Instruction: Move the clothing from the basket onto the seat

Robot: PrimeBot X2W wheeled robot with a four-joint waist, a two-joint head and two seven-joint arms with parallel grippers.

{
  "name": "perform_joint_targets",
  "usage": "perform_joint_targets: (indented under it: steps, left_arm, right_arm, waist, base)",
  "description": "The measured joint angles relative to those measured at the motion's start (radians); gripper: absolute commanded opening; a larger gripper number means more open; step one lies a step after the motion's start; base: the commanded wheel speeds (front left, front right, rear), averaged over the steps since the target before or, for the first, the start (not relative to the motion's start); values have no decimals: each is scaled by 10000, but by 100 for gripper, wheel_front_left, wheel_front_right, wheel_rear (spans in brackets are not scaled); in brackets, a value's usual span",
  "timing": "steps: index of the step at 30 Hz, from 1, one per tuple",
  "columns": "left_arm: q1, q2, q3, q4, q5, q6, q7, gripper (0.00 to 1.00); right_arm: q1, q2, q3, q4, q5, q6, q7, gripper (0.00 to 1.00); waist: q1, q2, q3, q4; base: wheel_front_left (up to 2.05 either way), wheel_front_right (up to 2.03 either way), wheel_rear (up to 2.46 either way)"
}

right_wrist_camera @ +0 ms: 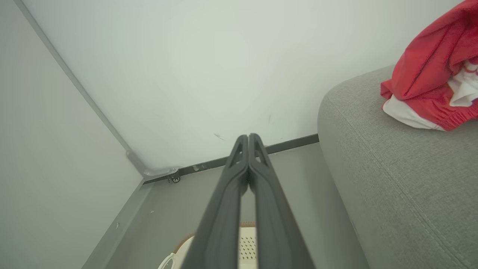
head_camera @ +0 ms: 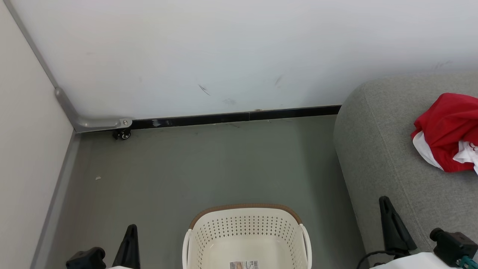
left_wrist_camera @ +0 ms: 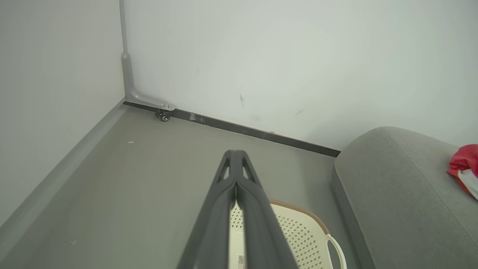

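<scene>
Here the clothing (head_camera: 446, 130) lies crumpled on top of the seat (head_camera: 377, 160), a soft heap of bright red fabric with white trim folded into it; one red edge is gathered like elastic in the right wrist view. The seat is a light grey woven cushion with a rounded corner and a stitched seam. Well apart from the heap, the basket (head_camera: 244, 206) stands on the smooth grey floor (head_camera: 186, 168) just beside the seat; it is cream-white plastic with rows of small holes in its walls, a brown rim and looped side handles, and a printed label (head_camera: 243, 264) sits on its smooth bottom. The left pincer (left_wrist_camera: 235, 153) has its two long dark fingers pressed together, gripping nothing; the right pincer (right_wrist_camera: 248, 136) is likewise closed tip to tip, with a thin slit lower down. Behind, a scuffed white wall (head_camera: 224, 56) meets a glossy black skirting strip (head_camera: 239, 117); a small caster (head_camera: 122, 134) sits under a grey corner bracket.
</scene>
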Motion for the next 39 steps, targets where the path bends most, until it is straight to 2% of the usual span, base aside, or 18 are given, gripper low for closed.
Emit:
perform_joint_targets:
  steps: [5,17,24,31,39]
  left_arm:
    - [-15,-21,109,2,-686,-151,232,0]
    - [-193,-50,439,-17,-2334,-447,696,0]
    - [-210,-69,635,-36,-3317,-706,918,0]
    - [-257,-82,792,-38,-4312,-876,1187,0]
    - [-409,-107,1011,-33,-5427,-1177,1455,0]
  right_arm:
    - [-11,0,-25,0,959,0,113,0]
    - [-58,-2,-205,0,2694,0,548,0]
    - [-88,-15,-284,2,3779,0,803,0]
    - [-272,-29,-326,17,4865,0,1020,0]
    - [-444,-52,-372,67,6094,-2,1267,0]
  waist:
    - [19,0,-3,2]
    - [127,0,-67,7]
    - [165,0,-115,10]
    - [165,0,-129,12]
    - [100,0,-86,15]
  base:
    - [0,0,0]
    - [0,0,0]
    - [0,0,0]
    - [0,0,0]
    - [0,0,0]
